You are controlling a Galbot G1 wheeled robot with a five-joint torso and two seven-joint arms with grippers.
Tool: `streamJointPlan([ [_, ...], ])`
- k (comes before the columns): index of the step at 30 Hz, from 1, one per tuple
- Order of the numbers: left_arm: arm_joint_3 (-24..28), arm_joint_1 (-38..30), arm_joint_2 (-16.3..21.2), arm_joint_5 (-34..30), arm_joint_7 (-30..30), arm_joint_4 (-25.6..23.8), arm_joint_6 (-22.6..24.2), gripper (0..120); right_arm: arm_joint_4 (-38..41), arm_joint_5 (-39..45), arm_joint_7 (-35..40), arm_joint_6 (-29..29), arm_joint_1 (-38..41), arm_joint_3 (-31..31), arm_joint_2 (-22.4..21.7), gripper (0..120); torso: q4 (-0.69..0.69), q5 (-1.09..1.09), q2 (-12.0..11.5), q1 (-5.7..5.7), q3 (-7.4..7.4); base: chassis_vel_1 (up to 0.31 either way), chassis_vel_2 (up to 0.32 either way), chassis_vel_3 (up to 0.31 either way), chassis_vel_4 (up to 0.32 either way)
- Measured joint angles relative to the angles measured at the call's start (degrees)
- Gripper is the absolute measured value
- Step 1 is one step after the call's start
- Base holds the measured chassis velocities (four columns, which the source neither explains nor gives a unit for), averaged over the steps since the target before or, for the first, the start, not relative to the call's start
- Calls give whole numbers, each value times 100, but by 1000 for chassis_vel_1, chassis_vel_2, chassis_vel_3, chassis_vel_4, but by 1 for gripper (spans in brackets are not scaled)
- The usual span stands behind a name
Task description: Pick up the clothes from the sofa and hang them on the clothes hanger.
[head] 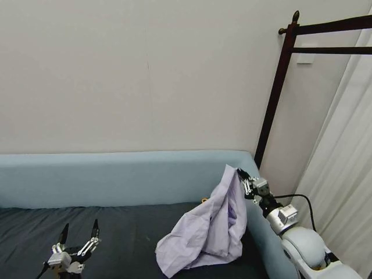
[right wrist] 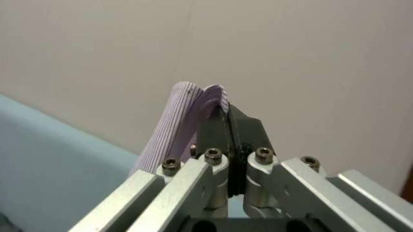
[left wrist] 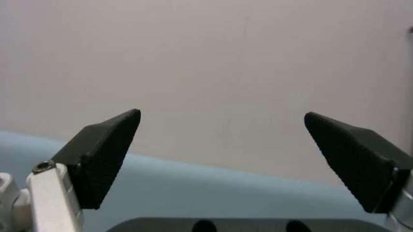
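Right gripper (head: 240,174) jaws clamped on shirt (head: 206,232) edge; shirt drapes onto sofa (head: 116,174), 5 o'clock. Left gripper (head: 80,228) jaws released, 7 o'clock. Lift until hem clears, then swing to rack (head: 273,110), 1 o'clock.

A light-blue sofa (head: 116,177) with a dark seat cushion (head: 128,229) carries 1 lavender shirt (head: 206,235), its lower folds resting on the seat beside the right armrest (head: 261,239).

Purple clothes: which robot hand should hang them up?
Right. The right hand is shut on the lilac striped cloth garment beside the dark wooden rack; the open left hand hovers far off.
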Motion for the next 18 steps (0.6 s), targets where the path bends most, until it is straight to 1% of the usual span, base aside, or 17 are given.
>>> streamJointPlan([
  [1, 0, 0, 0, 0, 0, 0, 0, 100, 0, 0, 0, 0, 0, 0, 0, 0, 0, 0, 0, 0, 0, 0, 0, 0, 0],
  [2, 29, -48, 41, -93, 191, -32, -28, 100, 141, 91, 1, -22, 59, -25, -43, 0, 0, 0, 0, 0, 0, 0, 0, 0, 0],
  [5, 188, -265, 241, -296, 1302, -56, -94, 100, 638, 465, 1, -243, 563, -96, -261, 0, -1, 1, 0, 0, 1, 0, 0, 0, 0],
  [6, 188, -265, 241, -296, 1302, -56, -94, 100, 638, 465, 1, -243, 563, -96, -261, 0, -1, 1, 0, 0, 1, 0, 0, 0, 0],
  [7, 238, -291, 270, -302, 1451, -33, -94, 100, 670, 517, 3, -282, 673, -110, -282, 0, -1, 2, 0, 0, 1, 0, 0, 0, 0],
  [9, 457, -385, 360, -304, 1904, 81, -96, 100, 714, 686, 76, -384, 1085, -206, -333, 0, 0, 1, 0, 0, 0, 0, 0, 0, 0],
  [11, 667, -487, 425, -260, 2227, 222, -94, 100, 682, 827, 164, -430, 1470, -320, -358, 0, 1, 1, 0, 0, 1, 0, 0, 0, 0],
  [12, 667, -487, 425, -260, 2227, 222, -94, 100, 682, 827, 164, -430, 1470, -320, -358, 0, 1, 1, 0, 0, 1, 0, 0, 0, 0],
  [14, 920, -623, 493, -187, 2530, 399, -84, 100, 583, 944, 225, -461, 1808, -457, -371, 0, 0, 1, 0, 0, 1, 0, 0, 0, 0],
  [16, 996, -660, 509, -164, 2594, 445, -80, 100, 542, 976, 240, -477, 1907, -509, -371, 0, 0, 1, 0, 0, 1, 0, 0, 0, 0],
  [18, 1323, -864, 555, -104, 2973, 629, -44, 100, 351, 1031, 301, -517, 2233, -697, -328, 0, 1, 1, 0, 0, 1, 0, 0, 0, 0],
])
